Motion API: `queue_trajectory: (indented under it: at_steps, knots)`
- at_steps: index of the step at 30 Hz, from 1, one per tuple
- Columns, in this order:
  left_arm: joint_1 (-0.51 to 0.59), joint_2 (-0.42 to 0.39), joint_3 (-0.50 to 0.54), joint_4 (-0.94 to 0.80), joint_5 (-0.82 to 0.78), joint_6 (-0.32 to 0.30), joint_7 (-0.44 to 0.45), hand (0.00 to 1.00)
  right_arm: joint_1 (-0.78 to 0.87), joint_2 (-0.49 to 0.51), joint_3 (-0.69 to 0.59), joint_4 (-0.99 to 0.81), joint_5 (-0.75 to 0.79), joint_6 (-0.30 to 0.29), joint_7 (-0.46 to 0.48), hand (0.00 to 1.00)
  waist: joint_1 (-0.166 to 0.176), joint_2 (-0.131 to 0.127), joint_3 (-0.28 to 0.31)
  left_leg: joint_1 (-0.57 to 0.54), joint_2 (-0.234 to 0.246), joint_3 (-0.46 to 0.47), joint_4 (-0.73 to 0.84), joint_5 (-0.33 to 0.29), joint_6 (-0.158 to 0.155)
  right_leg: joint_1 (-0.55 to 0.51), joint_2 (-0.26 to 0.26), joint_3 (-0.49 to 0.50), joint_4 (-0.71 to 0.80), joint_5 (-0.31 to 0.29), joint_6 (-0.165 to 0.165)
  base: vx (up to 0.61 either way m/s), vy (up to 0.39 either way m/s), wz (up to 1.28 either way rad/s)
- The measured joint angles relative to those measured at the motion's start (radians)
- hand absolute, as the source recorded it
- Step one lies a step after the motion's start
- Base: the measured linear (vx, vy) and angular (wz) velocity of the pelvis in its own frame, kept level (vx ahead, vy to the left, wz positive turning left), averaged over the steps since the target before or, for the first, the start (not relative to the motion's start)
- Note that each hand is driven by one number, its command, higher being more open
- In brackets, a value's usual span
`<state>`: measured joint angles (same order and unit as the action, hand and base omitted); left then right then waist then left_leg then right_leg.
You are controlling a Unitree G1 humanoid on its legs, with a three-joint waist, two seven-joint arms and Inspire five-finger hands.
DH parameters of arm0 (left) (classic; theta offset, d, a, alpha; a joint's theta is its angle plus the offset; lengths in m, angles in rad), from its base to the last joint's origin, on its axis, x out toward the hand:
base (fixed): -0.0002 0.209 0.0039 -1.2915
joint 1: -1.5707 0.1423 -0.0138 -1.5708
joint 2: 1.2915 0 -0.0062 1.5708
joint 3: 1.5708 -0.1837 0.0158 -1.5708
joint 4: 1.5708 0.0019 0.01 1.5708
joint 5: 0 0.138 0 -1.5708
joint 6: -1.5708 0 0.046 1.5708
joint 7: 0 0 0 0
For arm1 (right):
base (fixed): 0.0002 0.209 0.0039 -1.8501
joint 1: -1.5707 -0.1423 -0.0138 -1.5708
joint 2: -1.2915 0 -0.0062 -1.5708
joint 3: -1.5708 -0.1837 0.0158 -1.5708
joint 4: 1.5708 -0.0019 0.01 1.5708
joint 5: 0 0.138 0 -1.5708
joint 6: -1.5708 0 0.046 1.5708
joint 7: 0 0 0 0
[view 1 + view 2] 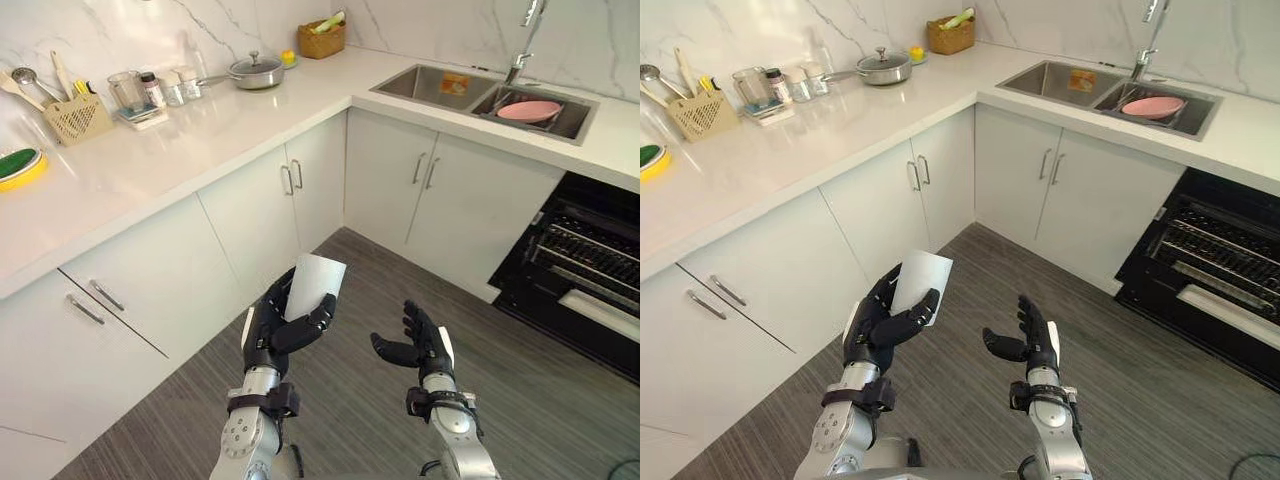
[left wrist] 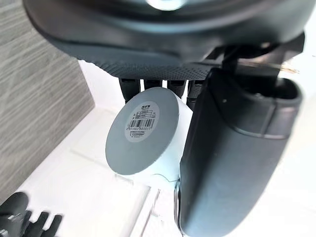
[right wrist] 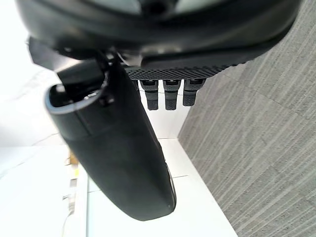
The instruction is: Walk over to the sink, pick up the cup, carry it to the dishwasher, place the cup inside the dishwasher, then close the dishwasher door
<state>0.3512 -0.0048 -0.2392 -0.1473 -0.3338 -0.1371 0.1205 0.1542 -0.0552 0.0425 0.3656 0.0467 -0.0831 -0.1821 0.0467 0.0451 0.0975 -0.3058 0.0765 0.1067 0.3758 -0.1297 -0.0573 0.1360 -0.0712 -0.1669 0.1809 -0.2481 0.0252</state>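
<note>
- Kitchen floor (image 1: 560, 400) lies beneath us; the dishwasher (image 1: 585, 270) stands open to our right.
- Our left hand (image 1: 265, 340) grasps the cup (image 1: 318, 280); our right hand (image 1: 428, 345) is relaxed and empty.
- Placing the cup and closing the door remain.

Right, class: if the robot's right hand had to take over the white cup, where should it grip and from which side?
Probably the cup by its bare upper wall, near the rim, since the left hand wraps its lower part. Come from the robot's right, where the open right hand hovers beside it; the smooth round wall suits fingers opposite thumb.
</note>
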Motion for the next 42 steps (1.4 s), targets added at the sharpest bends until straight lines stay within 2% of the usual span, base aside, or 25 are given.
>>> queue_trajectory:
  at_steps: [1, 2, 4, 6, 7, 8, 9, 11, 13, 16, 18, 19, 20, 22, 23, 24, 26, 28, 33, 34, 36, 37, 38, 40, 42]
  knots:
    - [0.002, 0.000, 0.002, 0.000, 0.000, 0.000, 0.002, 0.30, 0.000, -0.007, 0.001, 0.017, 0.000, 0.001, 0.000, 0.90, 0.008, 0.000, -0.003, 0.021, -0.012, 0.003, -0.029, 0.076, 0.013, 0.011, -0.006, 0.016, -0.009, -0.007, 0.012, 0.42, 0.273, -0.43]
    - [-0.006, 0.011, 0.015, 0.001, 0.000, 0.000, 0.004, 0.30, -0.008, -0.003, 0.001, 0.044, 0.000, 0.002, 0.000, 0.90, 0.007, -0.011, -0.007, 0.030, -0.032, 0.023, -0.020, 0.088, 0.064, 0.031, -0.028, 0.032, -0.021, -0.016, 0.031, 0.39, 0.234, -0.30]
    - [-0.033, 0.021, 0.025, 0.001, 0.001, 0.000, 0.008, 0.30, -0.011, -0.002, 0.005, 0.054, 0.000, 0.006, 0.003, 0.90, 0.000, -0.030, -0.003, 0.001, -0.042, 0.044, 0.077, -0.002, 0.093, 0.031, -0.057, 0.079, -0.009, -0.014, 0.036, 0.51, 0.317, -0.21]
    - [-0.036, 0.038, 0.016, 0.001, 0.002, 0.000, 0.008, 0.30, -0.022, 0.009, 0.005, 0.056, -0.001, 0.008, 0.009, 0.90, 0.000, -0.047, -0.003, 0.027, -0.045, 0.073, 0.088, -0.057, 0.103, -0.028, -0.073, 0.121, 0.128, -0.024, 0.052, 0.39, 0.265, -0.40]
    - [-0.034, 0.054, 0.011, 0.003, 0.002, 0.001, 0.008, 0.30, -0.039, 0.018, 0.004, 0.056, -0.002, 0.008, 0.011, 0.90, -0.005, -0.062, 0.003, 0.076, -0.054, 0.097, 0.067, -0.078, 0.110, -0.091, -0.092, 0.144, 0.301, -0.020, 0.084, 0.36, 0.213, -0.47]
    - [-0.033, 0.075, 0.007, 0.009, 0.002, 0.002, 0.008, 0.30, -0.053, 0.027, 0.005, 0.057, -0.004, 0.008, 0.014, 0.90, -0.017, -0.074, 0.007, 0.136, -0.068, 0.110, 0.033, -0.094, 0.120, -0.166, -0.122, 0.155, 0.508, 0.003, 0.136, 0.34, 0.185, -0.38]
    - [-0.033, 0.083, 0.003, 0.013, 0.002, 0.003, 0.008, 0.30, -0.056, 0.028, 0.005, 0.057, -0.006, 0.008, 0.014, 0.90, -0.024, -0.077, 0.006, 0.166, -0.071, 0.113, 0.022, -0.104, 0.123, -0.197, -0.130, 0.152, 0.596, 0.001, 0.133, 0.33, 0.136, -0.27]
    - [-0.031, 0.094, 0.001, 0.024, 0.003, 0.002, 0.009, 0.30, -0.067, 0.034, 0.006, 0.057, -0.013, 0.006, 0.020, 0.90, -0.036, -0.076, 0.002, 0.283, -0.066, 0.132, -0.039, -0.134, 0.120, -0.305, -0.151, 0.084, 0.778, -0.034, 0.065, 0.35, 0.097, -0.29]
    - [-0.031, 0.104, -0.003, 0.025, 0.003, -0.001, 0.010, 0.30, -0.073, 0.040, 0.013, 0.057, -0.019, 0.005, 0.022, 0.90, -0.038, -0.076, 0.000, 0.341, -0.060, 0.148, -0.090, -0.144, 0.105, -0.391, -0.150, 0.016, 0.758, -0.061, 0.022, 0.32, 0.029, -0.29]
    - [-0.032, 0.103, -0.005, 0.029, 0.002, 0.000, 0.011, 0.30, -0.075, 0.039, 0.015, 0.060, -0.031, 0.005, 0.024, 0.90, -0.064, -0.069, 0.004, 0.415, -0.032, 0.158, -0.142, -0.165, 0.070, -0.491, -0.130, -0.132, 0.571, -0.072, -0.006, 0.40, -0.057, -0.13]
    - [-0.035, 0.104, -0.004, 0.033, 0.002, 0.000, 0.012, 0.30, -0.072, 0.037, 0.015, 0.065, -0.031, 0.006, 0.024, 0.90, -0.077, -0.071, 0.002, 0.456, -0.007, 0.162, -0.152, -0.186, 0.032, -0.510, -0.067, -0.163, 0.377, -0.006, -0.026, 0.45, -0.095, -0.04]
    - [-0.032, 0.109, -0.005, 0.035, 0.002, 0.000, 0.012, 0.30, -0.061, 0.038, 0.016, 0.065, -0.031, 0.006, 0.024, 0.90, -0.084, -0.086, -0.007, 0.471, -0.016, 0.159, -0.143, -0.202, 0.008, -0.502, -0.050, -0.145, 0.263, 0.115, -0.060, 0.56, -0.114, 0.07]
    - [-0.049, 0.082, -0.008, 0.090, 0.004, 0.002, 0.009, 0.30, -0.053, 0.008, 0.012, 0.085, -0.031, 0.007, 0.021, 0.90, -0.094, -0.045, -0.018, 0.488, 0.021, 0.138, -0.080, -0.238, -0.015, -0.478, -0.022, -0.144, 0.290, 0.172, -0.103, 0.57, -0.119, 0.04]
    - [-0.056, 0.055, -0.012, 0.116, 0.011, 0.003, 0.009, 0.30, -0.047, -0.012, 0.005, 0.086, -0.031, 0.017, 0.021, 0.90, -0.089, -0.011, -0.016, 0.435, 0.080, 0.117, 0.109, -0.232, -0.020, -0.421, 0.024, -0.149, 0.249, 0.139, -0.109, 0.55, -0.140, -0.12]
    - [-0.055, 0.042, -0.010, 0.114, 0.014, 0.003, 0.009, 0.30, -0.029, -0.011, 0.006, 0.059, -0.030, 0.019, 0.020, 0.90, -0.082, 0.007, -0.005, 0.352, 0.135, 0.087, 0.338, -0.183, -0.018, -0.360, 0.063, -0.149, 0.214, 0.128, -0.124, 0.58, -0.158, -0.40]
    - [-0.048, 0.034, -0.012, 0.108, 0.014, 0.003, 0.008, 0.30, -0.009, -0.009, 0.006, 0.030, -0.028, 0.019, 0.015, 0.90, -0.065, 0.010, -0.004, 0.292, 0.177, 0.071, 0.503, -0.165, -0.025, -0.304, 0.092, -0.136, 0.175, 0.120, -0.137, 0.56, -0.144, -0.41]
    - [-0.044, 0.030, -0.026, 0.101, 0.014, 0.003, 0.006, 0.30, 0.018, -0.003, 0.006, -0.042, -0.026, 0.017, 0.004, 0.90, -0.057, 0.007, -0.003, 0.215, 0.199, 0.072, 0.601, -0.173, -0.011, -0.213, 0.114, -0.110, 0.101, 0.117, -0.141, 0.42, -0.067, -0.41]
    - [-0.030, 0.022, -0.028, 0.079, 0.014, 0.003, 0.002, 0.30, 0.009, 0.000, 0.005, -0.081, -0.015, 0.004, 0.003, 0.90, -0.053, 0.007, -0.003, 0.153, 0.188, 0.069, 0.566, -0.183, 0.004, -0.162, 0.118, -0.069, 0.054, 0.117, -0.140, 0.36, -0.014, -0.54]
    - [-0.021, 0.022, -0.023, 0.070, 0.014, 0.002, -0.003, 0.30, 0.005, 0.006, 0.005, -0.075, 0.000, -0.004, 0.005, 0.90, -0.018, -0.001, -0.002, 0.053, 0.064, -0.080, 0.249, -0.191, -0.004, -0.071, 0.112, 0.045, -0.025, 0.116, -0.126, 0.29, 0.119, -0.67]
    - [-0.020, 0.024, -0.025, 0.070, 0.014, 0.003, -0.002, 0.30, 0.004, 0.006, 0.005, -0.068, 0.000, -0.005, 0.006, 0.90, -0.014, -0.001, -0.002, 0.044, 0.011, -0.155, 0.127, -0.165, -0.012, -0.062, 0.104, 0.085, -0.029, 0.103, -0.099, 0.24, 0.212, -0.80]
    - [-0.017, 0.026, -0.026, 0.070, 0.015, 0.002, 0.003, 0.30, 0.001, 0.006, 0.006, -0.045, 0.000, -0.005, 0.006, 0.90, -0.008, 0.004, -0.004, 0.065, -0.011, -0.191, 0.033, -0.060, -0.007, -0.057, 0.102, 0.136, -0.016, 0.079, -0.069, 0.21, 0.221, -0.89]
    - [-0.011, 0.032, -0.022, 0.071, 0.015, 0.002, 0.007, 0.30, 0.001, 0.010, 0.014, -0.022, 0.000, -0.001, 0.007, 0.90, -0.006, 0.001, -0.011, 0.094, -0.014, -0.166, 0.032, -0.012, 0.011, -0.053, 0.097, 0.184, 0.003, 0.052, -0.052, 0.29, 0.331, -0.92]
    - [-0.011, 0.045, -0.022, 0.069, 0.016, 0.001, 0.009, 0.30, 0.011, 0.025, 0.026, -0.021, 0.000, 0.003, 0.006, 0.90, -0.011, -0.024, -0.019, 0.098, -0.023, -0.130, 0.046, -0.039, 0.026, -0.063, 0.077, 0.212, 0.027, 0.027, -0.034, 0.30, 0.328, -0.87]
    - [-0.013, 0.052, -0.026, 0.067, 0.019, 0.002, 0.009, 0.30, 0.008, 0.030, 0.039, -0.021, -0.001, 0.003, 0.006, 0.90, -0.016, -0.046, -0.027, 0.100, -0.027, -0.062, 0.072, -0.091, 0.049, -0.103, 0.054, 0.262, 0.086, -0.007, -0.012, 0.25, 0.249, -0.85]
    - [-0.014, 0.057, -0.026, 0.066, 0.019, 0.002, 0.014, 0.30, -0.014, 0.039, 0.052, -0.014, -0.003, 0.003, 0.010, 0.90, -0.020, -0.048, -0.027, 0.133, -0.021, 0.019, 0.079, -0.130, 0.071, -0.184, 0.028, 0.231, 0.251, -0.035, 0.032, 0.22, 0.220, -1.08]
